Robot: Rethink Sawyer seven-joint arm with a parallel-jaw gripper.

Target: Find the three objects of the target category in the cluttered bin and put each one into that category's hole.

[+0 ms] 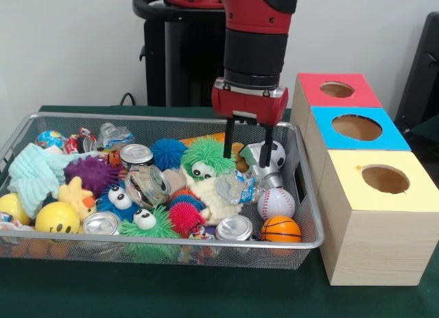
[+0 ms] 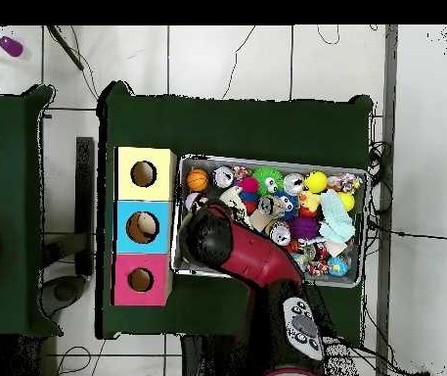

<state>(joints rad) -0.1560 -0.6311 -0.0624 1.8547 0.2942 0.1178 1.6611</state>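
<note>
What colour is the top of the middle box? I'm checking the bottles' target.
Bright blue top, round hole through it; front view shows it best.

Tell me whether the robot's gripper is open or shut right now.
Open. In the front view the gripper hangs over the bin with its two dark fingers apart, empty space between them, nothing held.

Below the gripper, whose black matt fingers stand apart, lies a crumpled clear thin-plastic bottle with wrinkly, glinting walls. Just beside the fingertips a shiny grey metal flask gleams. The bin around them is silver wire mesh with a smooth rounded rim. Left of the gripper in the front view sit a fuzzy green plush toy and glossy metal cans. To its right in that view, the blue-topped box shows pale matt wood grain under smooth painted tops
</note>
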